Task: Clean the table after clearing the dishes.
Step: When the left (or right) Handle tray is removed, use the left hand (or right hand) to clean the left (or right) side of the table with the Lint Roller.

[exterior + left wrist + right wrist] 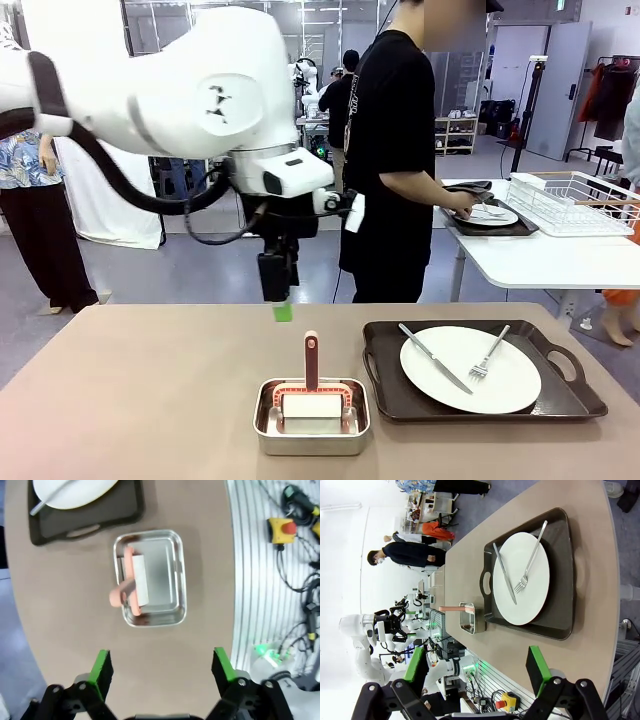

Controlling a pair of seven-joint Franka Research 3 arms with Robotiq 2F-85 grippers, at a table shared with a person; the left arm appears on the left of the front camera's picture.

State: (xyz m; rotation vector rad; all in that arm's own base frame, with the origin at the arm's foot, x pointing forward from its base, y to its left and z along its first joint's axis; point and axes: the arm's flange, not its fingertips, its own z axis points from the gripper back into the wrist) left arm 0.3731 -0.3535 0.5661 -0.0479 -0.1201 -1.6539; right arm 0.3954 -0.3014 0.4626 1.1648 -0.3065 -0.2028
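1. L arm [180, 90]: I see it reach in from my left, wrist bent down.
2. L gripper [162, 667]: points straight down, jaws wide apart, pads free.
3. R gripper [476, 667]: jaws wide apart, empty.

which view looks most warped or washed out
Right wrist view: rolled sideways, table edge bowed, far room blown out white; left wrist view: table edge curved too, pan slightly soft; front view: straight lines, even light, only soft shadows under the tray.
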